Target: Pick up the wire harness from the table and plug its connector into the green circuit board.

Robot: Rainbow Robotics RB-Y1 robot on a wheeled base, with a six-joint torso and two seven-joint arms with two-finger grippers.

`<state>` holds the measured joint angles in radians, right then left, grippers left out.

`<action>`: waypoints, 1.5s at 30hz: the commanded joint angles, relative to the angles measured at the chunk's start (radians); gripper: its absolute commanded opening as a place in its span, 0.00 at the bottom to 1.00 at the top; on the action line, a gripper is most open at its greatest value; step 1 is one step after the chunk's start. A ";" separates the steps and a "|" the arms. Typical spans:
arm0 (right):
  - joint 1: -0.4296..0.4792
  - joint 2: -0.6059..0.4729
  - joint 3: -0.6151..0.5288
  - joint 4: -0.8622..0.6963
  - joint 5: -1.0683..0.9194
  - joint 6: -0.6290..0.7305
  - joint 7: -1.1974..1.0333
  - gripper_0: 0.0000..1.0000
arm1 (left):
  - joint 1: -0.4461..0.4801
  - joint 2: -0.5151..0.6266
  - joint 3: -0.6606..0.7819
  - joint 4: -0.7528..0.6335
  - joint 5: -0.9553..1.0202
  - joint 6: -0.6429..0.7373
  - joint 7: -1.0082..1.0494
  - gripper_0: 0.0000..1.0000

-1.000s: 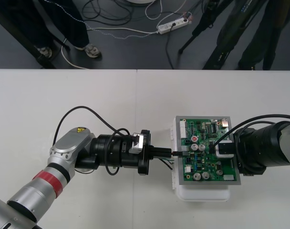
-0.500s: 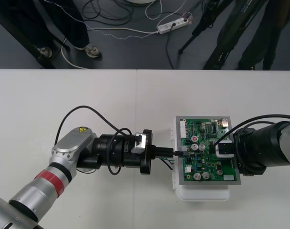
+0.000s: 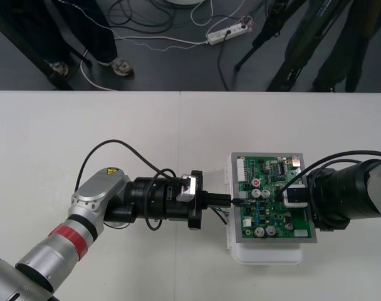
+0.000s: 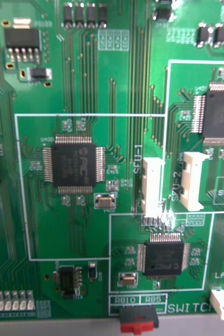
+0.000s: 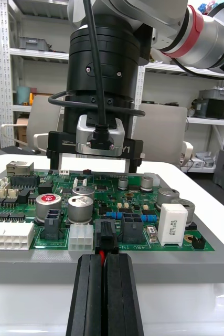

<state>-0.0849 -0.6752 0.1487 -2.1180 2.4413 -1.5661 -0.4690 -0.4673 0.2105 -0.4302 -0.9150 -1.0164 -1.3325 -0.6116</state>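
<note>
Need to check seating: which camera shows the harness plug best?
Left wrist view: the plug sits large just ahead of the left gripper, at the green board's edge. Front view shows it as a dark speck off the gripper tip. Right wrist view looks at chips elsewhere on the board.

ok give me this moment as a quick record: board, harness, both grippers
board: green, lying flat on a white base on the table
left gripper: at the board's left edge, shut on the harness
harness: red wire clamped in the left gripper
plug: black, at the board's edge just past the left gripper's tips; cannot tell if it is seated
right gripper: over the board's right side
</note>
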 commanded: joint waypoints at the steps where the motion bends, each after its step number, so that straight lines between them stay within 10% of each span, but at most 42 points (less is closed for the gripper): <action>1: 0.010 0.008 0.017 -0.025 0.009 -0.005 0.033 1.00 | -0.040 -0.049 -0.033 -0.012 -0.005 0.035 0.016 0.00; 23: 0.010 0.008 0.008 -0.026 0.009 -0.005 0.032 1.00 | -0.039 -0.016 -0.031 -0.012 0.013 0.035 0.021 0.00; 32: 0.008 0.008 -0.006 -0.025 0.005 -0.005 0.032 1.00 | -0.039 0.023 -0.031 -0.013 0.044 0.026 0.023 0.53; 45: 0.001 -0.021 -0.049 -0.026 -0.004 -0.005 0.044 1.00 | -0.033 0.151 -0.031 -0.012 0.127 -0.027 0.018 0.54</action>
<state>-0.0849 -0.6754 0.1415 -2.1180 2.4419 -1.5661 -0.4675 -0.4674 0.3023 -0.4354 -0.9145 -0.9242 -1.3310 -0.6116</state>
